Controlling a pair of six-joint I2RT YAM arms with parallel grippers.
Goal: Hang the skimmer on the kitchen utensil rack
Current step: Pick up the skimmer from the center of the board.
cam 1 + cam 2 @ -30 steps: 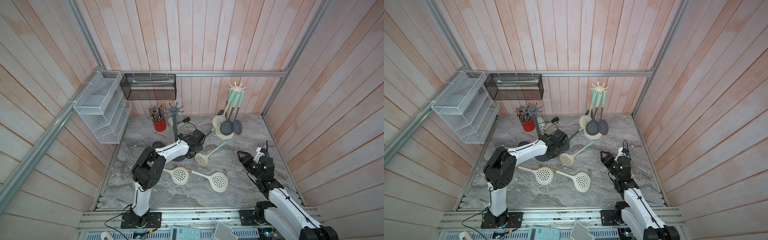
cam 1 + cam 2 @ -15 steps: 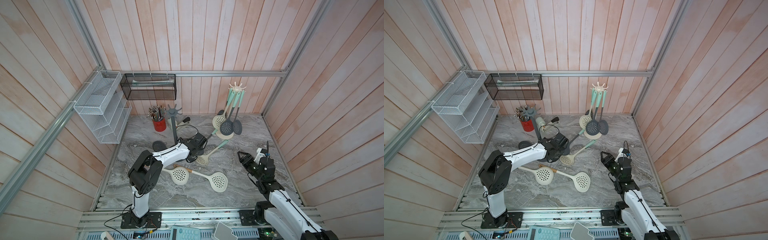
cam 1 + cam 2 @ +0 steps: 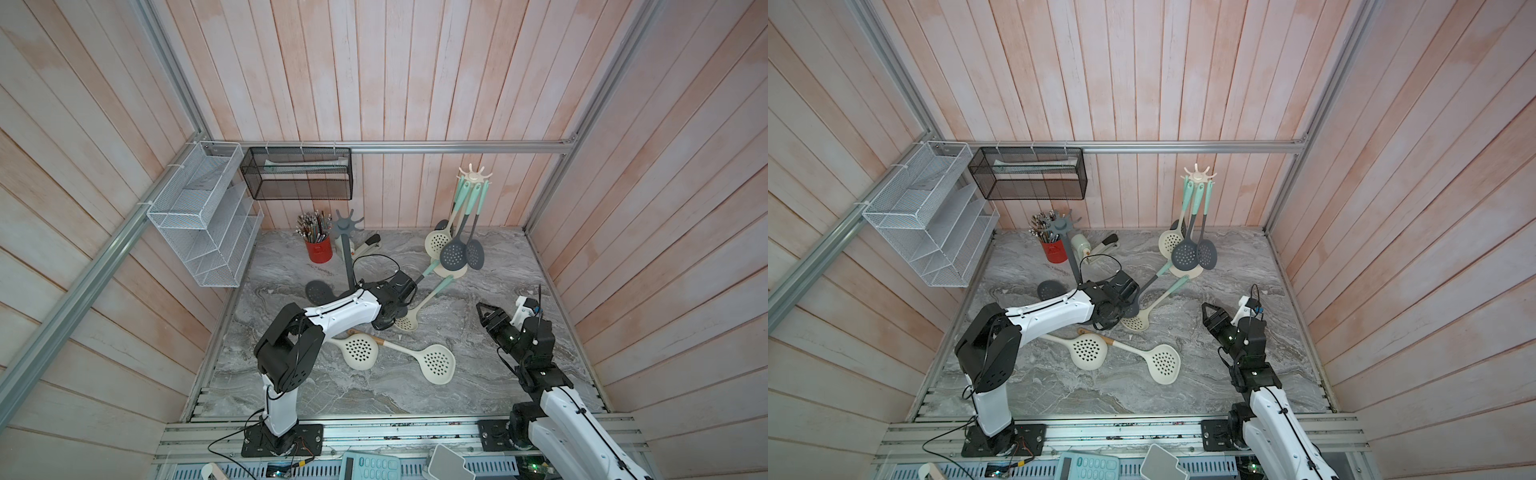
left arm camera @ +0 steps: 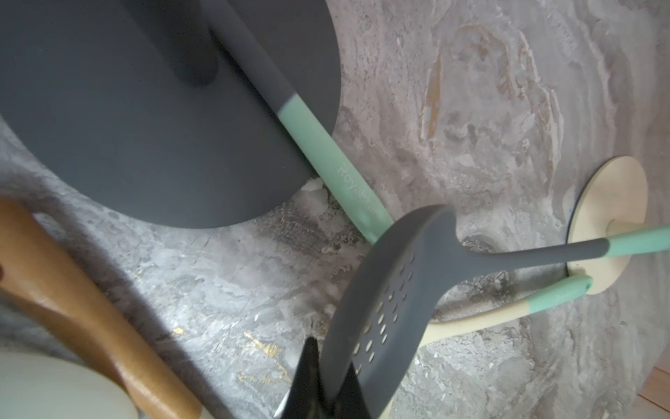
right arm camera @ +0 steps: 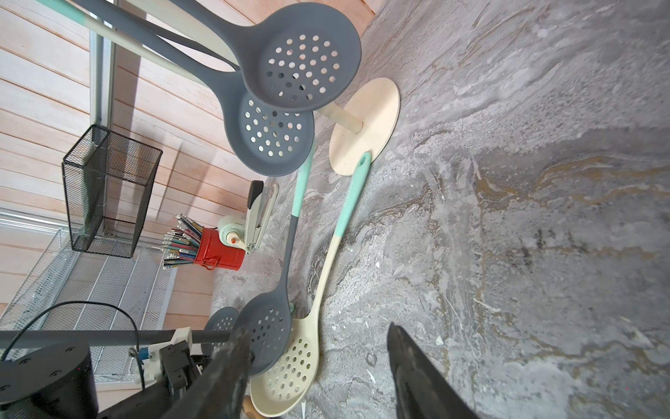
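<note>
Right wrist: red cup [image 5: 219,251] holds pens [image 5: 179,240]; left gripper [image 4: 328,384] clamps grey skimmer [image 4: 393,286]; right gripper [image 5: 317,332] gapes

Pink plank walls [image 3: 415,83], grey marble tabletop [image 3: 374,395], aluminium rails [image 3: 457,146]

The left gripper [image 4: 328,388] is pinching the rim of the grey skimmer [image 4: 391,290] between its jaws, holding the perforated head tilted. Its handle is running across the cream rack base [image 4: 616,196]. A mint-ended handle [image 4: 326,156] is lying across the edge of the dark grey rack base [image 4: 145,127] on the marble surface [image 4: 489,109], and a wooden handle [image 4: 72,290] is sitting nearby.
</note>
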